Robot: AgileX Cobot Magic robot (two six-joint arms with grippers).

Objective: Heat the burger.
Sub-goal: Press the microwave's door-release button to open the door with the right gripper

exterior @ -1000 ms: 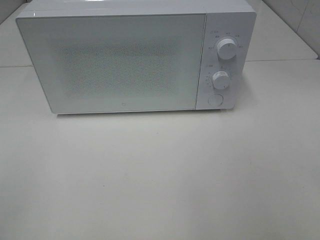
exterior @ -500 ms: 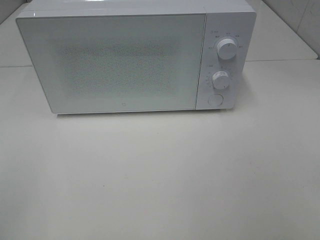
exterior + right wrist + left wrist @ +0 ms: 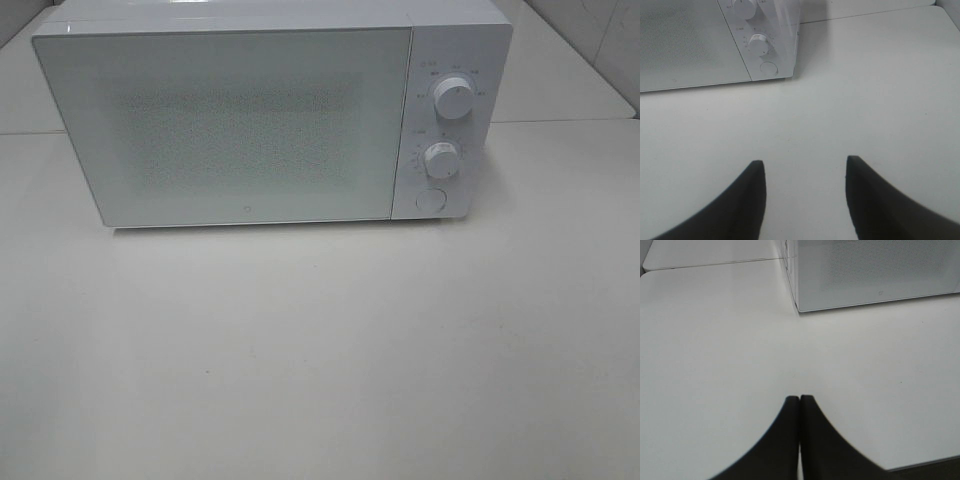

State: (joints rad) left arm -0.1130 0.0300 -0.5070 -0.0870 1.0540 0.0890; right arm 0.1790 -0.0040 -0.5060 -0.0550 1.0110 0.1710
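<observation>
The burger is out of sight, perhaps behind the shut door of the microwave. In front of the microwave, the left gripper sits pressed closed and empty. The right gripper is parted and holds nothing, so both are likely idle.

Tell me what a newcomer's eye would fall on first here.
The white microwave dominates, standing at the back of the pale table with its door closed. Its right panel holds an upper knob, a lower knob and a round button. In the wrist views the left hand is shut and the right hand is open and empty; no burger is in sight.
</observation>
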